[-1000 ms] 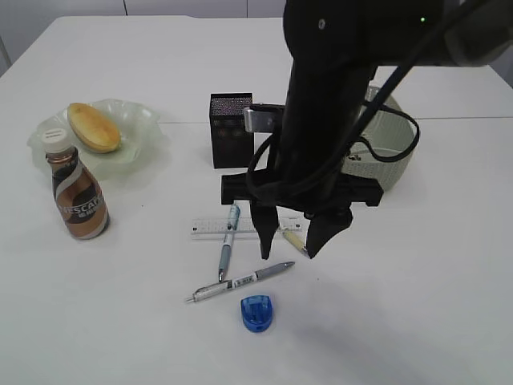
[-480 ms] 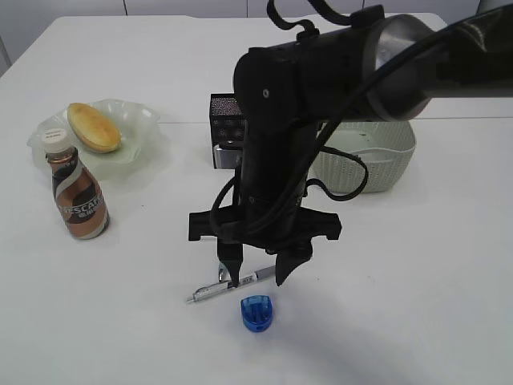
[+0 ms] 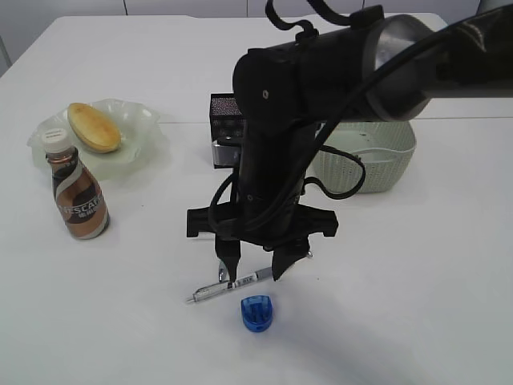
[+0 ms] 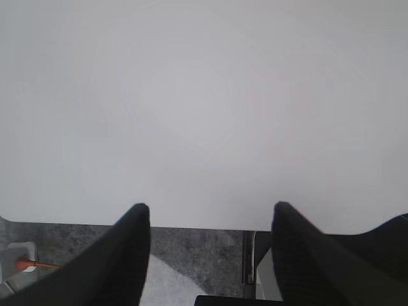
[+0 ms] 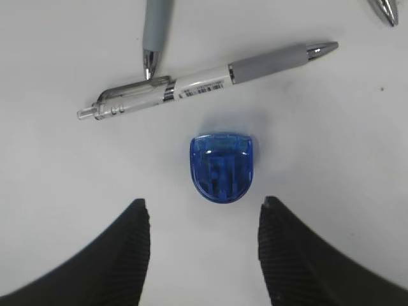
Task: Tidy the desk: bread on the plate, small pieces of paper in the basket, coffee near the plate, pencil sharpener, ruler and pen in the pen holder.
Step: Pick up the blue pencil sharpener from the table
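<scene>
right gripper (image 3: 252, 271) hangs over the desk (image 3: 417, 305) with jaws wide apart and empty, just above a white pen (image 3: 228, 284) and near the blue pencil sharpener (image 3: 256, 312). bread (image 3: 94, 126) lies on the plate (image 3: 140, 140), coffee (image 3: 75, 196) beside it. pen holder (image 3: 226, 120) and basket (image 3: 377, 164) stand behind the arm. left gripper (image 4: 207, 220) is wide and empty at the desk edge.

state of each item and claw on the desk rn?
bread: on the plate
coffee: upright, capped, beside the plate
pen holder: upright, partly behind the arm
basket: upright, contents hidden
pen: flat on the desk
sharpener: on the desk, loose
right claw: open above the sharpener, empty
left claw: open, empty
</scene>
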Controlling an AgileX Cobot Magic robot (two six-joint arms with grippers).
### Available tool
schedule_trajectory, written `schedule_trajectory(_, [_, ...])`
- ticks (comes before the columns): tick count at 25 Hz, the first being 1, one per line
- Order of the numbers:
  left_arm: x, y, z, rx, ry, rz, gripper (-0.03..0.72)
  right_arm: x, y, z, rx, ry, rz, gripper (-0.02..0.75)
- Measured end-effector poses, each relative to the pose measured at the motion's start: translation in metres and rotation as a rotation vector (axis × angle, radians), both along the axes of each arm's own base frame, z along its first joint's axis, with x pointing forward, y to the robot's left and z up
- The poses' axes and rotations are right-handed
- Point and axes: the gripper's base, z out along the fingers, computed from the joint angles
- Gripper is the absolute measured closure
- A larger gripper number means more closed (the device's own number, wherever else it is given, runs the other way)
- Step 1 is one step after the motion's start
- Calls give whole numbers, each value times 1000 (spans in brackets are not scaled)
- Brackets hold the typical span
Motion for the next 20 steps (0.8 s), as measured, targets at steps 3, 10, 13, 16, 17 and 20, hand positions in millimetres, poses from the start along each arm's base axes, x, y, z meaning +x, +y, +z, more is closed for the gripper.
schedule_trajectory(3, [0,-2,0,-22,3,-2,244,0,0,0,-1,-3,-1,335])
schedule_trajectory(10, [-1,-4,-1,-48,7,-4,245,1,-3,-7,-53,10,16,271])
schedule_trajectory(13, [-1,-4,-1,-50,7,-4,245,0,-3,-21,-92,68,14,227])
schedule_trajectory(16, [-1,-4,-1,-50,7,-4,245,0,-1,-26,-75,87,2,216])
schedule_trajectory(17, [-1,-4,-1,-50,7,-4,245,0,1,-27,-64,83,-4,216])
schedule_trajectory(20, [-1,-4,-1,-50,7,-4,245,3,4,-27,-27,55,-15,215])
